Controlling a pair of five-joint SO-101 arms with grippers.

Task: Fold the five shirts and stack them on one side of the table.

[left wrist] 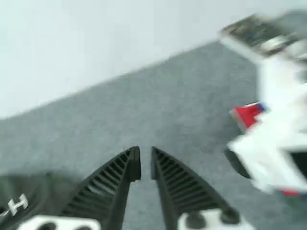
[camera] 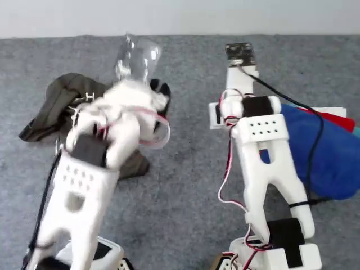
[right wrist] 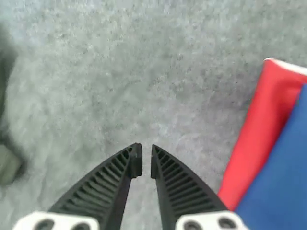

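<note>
- Two arms stand side by side on a grey worktop (camera: 185,169): the left arm (camera: 84,174) at 7 o'clock and the right arm (camera: 264,146) at 5 o'clock in the high view.
- Left end effector (left wrist: 145,165): black ribbed jaws drawn together, a thin slit between the tips, nothing between them. It is raised over bare grey worktop.
- Right end effector (right wrist: 142,160): jaws likewise together with a thin slit at the tips, holding nothing. It points down at bare worktop.
- Dark olive shirt (camera: 56,107): lies crumpled and unfolded at 9 o'clock on the worktop, partly under the left arm's forward section. A small white mark (left wrist: 17,205) shows on the fabric in the left wrist view.
- Blue shirt (camera: 332,152): lies at 3 o'clock, just beside the right arm, as a flat folded block running to the edge of the high view.
- Red shirt (camera: 340,119): lies under the blue shirt, with a strip showing past the blue on its 12 o'clock side. In the right wrist view the red edge sits just beside the right end effector, blue on top of it.
- Olive shirt and blue/red stack sit well apart, with both arms between them.
- Left arm's forward section is motion-blurred in the high view; detail there is not readable.
- Pale wall (camera: 169,17) runs along the 12 o'clock edge of the worktop.
</note>
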